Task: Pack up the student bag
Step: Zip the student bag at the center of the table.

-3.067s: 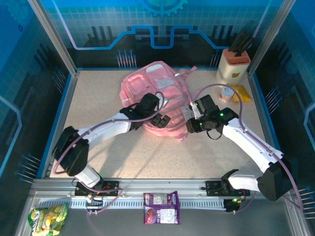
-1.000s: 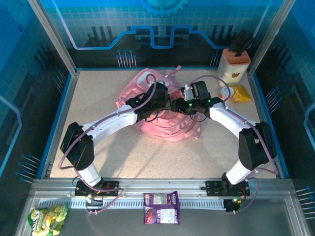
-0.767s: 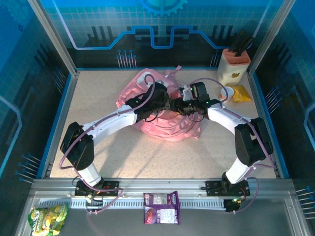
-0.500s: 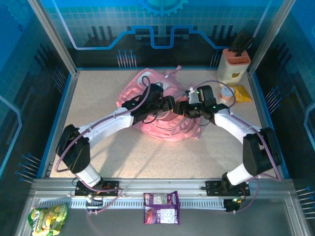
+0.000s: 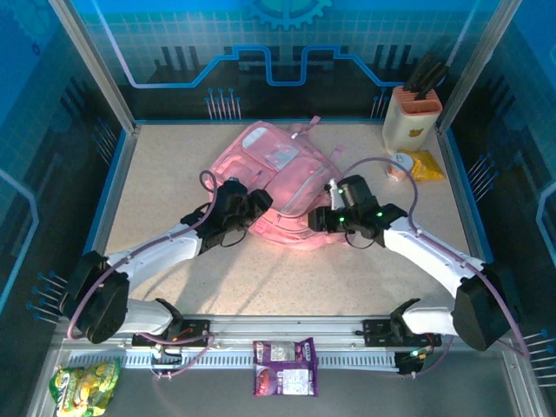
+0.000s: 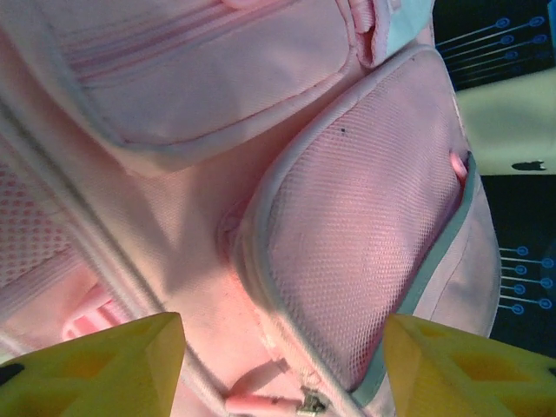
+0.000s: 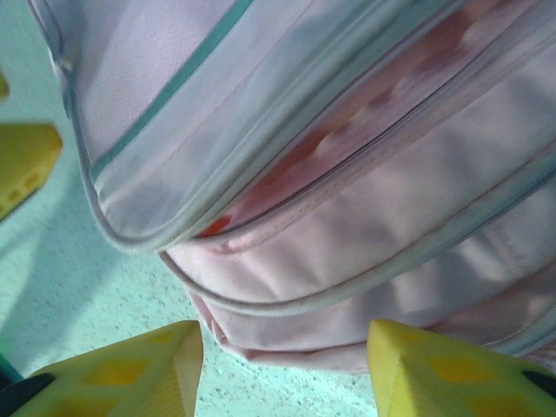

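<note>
1 student bag (image 5: 276,178) lies on the worktop (image 5: 165,174), at its middle toward the back. The left end effector (image 5: 256,207) is at the bag's near-left edge, fingers spread above 1 mesh pocket (image 6: 365,226), pinching nothing. The right end effector (image 5: 318,221) is at the near-right edge, fingers likewise spread, with the bag's hem just ahead. 2 snack packets lie by the front rail (image 5: 226,358): 1 green packet (image 5: 84,387) and 1 purple packet (image 5: 285,367).

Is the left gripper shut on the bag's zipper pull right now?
No. The left gripper is open wide, and the student bag's zipper pull lies free between the fingers.
</note>
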Robot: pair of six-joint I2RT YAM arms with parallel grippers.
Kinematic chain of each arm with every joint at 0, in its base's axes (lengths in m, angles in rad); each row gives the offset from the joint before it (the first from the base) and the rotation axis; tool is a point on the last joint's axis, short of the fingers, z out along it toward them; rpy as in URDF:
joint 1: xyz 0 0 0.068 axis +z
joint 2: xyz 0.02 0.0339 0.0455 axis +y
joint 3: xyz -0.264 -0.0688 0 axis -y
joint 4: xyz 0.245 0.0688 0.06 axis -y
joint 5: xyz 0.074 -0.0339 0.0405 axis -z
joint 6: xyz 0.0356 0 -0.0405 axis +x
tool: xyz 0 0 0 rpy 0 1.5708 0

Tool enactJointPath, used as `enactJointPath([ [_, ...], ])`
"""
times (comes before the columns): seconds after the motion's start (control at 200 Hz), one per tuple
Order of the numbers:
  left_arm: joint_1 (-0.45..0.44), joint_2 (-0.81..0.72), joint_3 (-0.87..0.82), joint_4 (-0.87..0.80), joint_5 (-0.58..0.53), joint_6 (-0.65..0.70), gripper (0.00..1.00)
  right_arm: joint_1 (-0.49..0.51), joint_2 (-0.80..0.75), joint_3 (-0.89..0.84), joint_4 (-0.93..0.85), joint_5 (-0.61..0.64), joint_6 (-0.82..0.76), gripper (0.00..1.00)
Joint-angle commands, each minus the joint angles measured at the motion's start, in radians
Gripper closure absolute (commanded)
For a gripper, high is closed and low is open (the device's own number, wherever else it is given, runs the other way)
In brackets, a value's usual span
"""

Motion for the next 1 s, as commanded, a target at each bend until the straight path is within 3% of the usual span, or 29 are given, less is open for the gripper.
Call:
enactJointPath([
  [0.0,0.009,0.067,0.052,0.075,0.017,-0.065,0.41,0.079,0.030,0.040,-0.013,0.145,0.029,0.46],
  [0.12,0.025,0.131,0.038,0.230,0.060,-0.101,0.47,0.164,0.076,0.079,-0.007,0.221,0.072,0.46],
  [0.265,0.024,0.179,0.074,0.226,0.083,-0.135,0.68,0.222,0.109,0.099,0.012,0.282,0.151,0.49],
  [0.49,-0.028,0.202,0.082,0.298,0.092,-0.251,0.83,0.279,0.178,0.148,0.041,0.346,0.272,0.58],
  [0.725,-0.073,0.238,0.107,0.323,0.095,-0.295,0.93,0.286,0.254,0.205,0.017,0.472,0.297,0.64],
  [0.996,-0.079,0.240,0.115,0.313,0.095,-0.291,0.95,0.285,0.327,0.248,-0.049,0.580,0.322,0.65],
])
